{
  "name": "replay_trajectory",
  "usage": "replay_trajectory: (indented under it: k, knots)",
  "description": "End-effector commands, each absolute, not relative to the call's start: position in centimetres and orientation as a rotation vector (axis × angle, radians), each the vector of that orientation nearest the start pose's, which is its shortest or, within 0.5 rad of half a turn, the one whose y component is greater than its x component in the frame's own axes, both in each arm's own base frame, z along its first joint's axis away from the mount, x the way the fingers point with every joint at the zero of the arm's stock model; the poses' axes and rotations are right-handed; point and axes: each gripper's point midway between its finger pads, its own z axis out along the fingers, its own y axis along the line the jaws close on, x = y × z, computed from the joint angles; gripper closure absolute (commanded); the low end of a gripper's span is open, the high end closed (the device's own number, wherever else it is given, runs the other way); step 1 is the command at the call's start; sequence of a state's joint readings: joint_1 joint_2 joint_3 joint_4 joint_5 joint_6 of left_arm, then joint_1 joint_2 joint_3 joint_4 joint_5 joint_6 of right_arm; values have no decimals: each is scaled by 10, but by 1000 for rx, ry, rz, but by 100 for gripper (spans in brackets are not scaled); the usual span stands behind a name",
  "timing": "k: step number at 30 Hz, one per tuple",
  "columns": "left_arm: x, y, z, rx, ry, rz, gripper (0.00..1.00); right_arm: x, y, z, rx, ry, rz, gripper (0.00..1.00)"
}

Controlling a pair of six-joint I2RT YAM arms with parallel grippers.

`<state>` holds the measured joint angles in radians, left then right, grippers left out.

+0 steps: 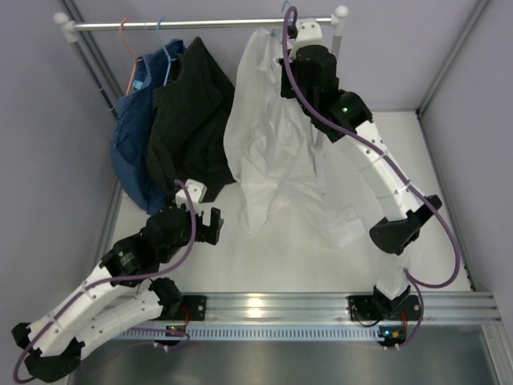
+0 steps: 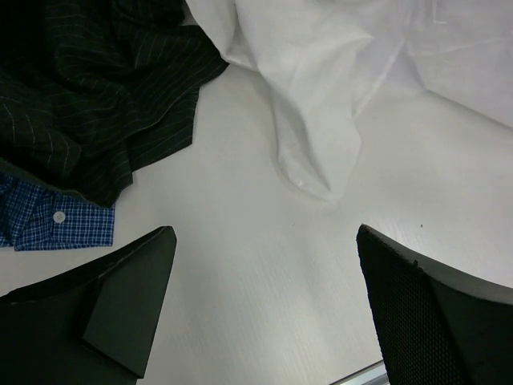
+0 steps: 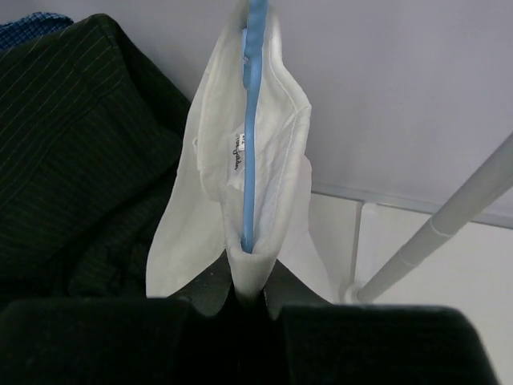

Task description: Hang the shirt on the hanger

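Observation:
The white shirt (image 1: 268,152) hangs below the rail at the back and trails onto the table. In the right wrist view its collar (image 3: 240,184) is wrapped over the light-blue hanger (image 3: 252,120). My right gripper (image 3: 250,293) is shut on the shirt's shoulder fabric with the hanger inside it, high up by the rail (image 1: 300,36). My left gripper (image 2: 264,273) is open and empty, well above the bare table, just short of a white sleeve cuff (image 2: 309,172). It sits at the front left in the top view (image 1: 207,224).
A black striped garment (image 1: 192,120) and a blue checked one (image 1: 132,144) hang at the left of the rail (image 1: 200,24), on a pink hanger (image 1: 126,40) and a blue hanger. A rack post (image 3: 449,224) stands right of the right gripper. Walls enclose both sides.

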<state>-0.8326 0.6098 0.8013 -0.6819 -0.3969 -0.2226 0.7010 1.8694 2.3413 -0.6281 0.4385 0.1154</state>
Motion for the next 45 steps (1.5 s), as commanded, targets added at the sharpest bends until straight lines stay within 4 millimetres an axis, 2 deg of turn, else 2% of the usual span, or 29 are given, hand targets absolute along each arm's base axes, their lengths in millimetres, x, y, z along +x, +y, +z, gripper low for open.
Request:
replay_trajectory:
  k: [1,7,13,15,20,23,29,31,32,34,35,36,37,39,41,42,44,45]
  knots:
    - [193,-133,236,360,1935,-346,2,455,288,478,-165,1618,292,100]
    - [193,-134,234,366,1943,-342,2,480,291,457,-133,1628,241,100]
    - [195,-130,234,353,1942,-326,2,478,297,455,-110,1622,287,100]
    - [198,-127,234,336,1949,-318,2,476,305,443,-112,1637,280,100]
    - [210,-112,230,254,1980,-275,2,478,302,420,8,1665,153,98]
    - [214,-109,229,234,1994,-271,2,476,298,418,91,1667,179,97]
    - [221,-98,228,183,2003,-249,2,468,318,432,93,1642,284,97]
    - [223,-98,228,180,2001,-259,2,466,318,434,101,1640,294,93]
    - [223,-98,228,179,2001,-260,2,465,317,435,101,1640,296,91]
    - [223,-97,227,176,2004,-255,2,463,316,433,91,1648,288,74]
    - [224,-96,227,173,2005,-250,2,461,315,434,86,1649,287,65]
    - [224,-96,227,172,2005,-249,2,458,311,439,89,1642,292,51]
    - [224,-95,227,170,2003,-246,2,456,310,434,85,1653,285,48]
    - [225,-95,227,162,2004,-243,2,448,301,446,100,1638,300,44]
    - [226,-94,225,157,2010,-244,2,442,297,448,90,1641,307,43]
    - [226,-95,225,161,2010,-251,2,435,291,459,96,1624,319,37]
    - [226,-99,224,179,2016,-271,2,428,285,460,87,1629,324,23]
    - [225,-103,225,200,2014,-292,2,419,275,472,97,1610,342,7]
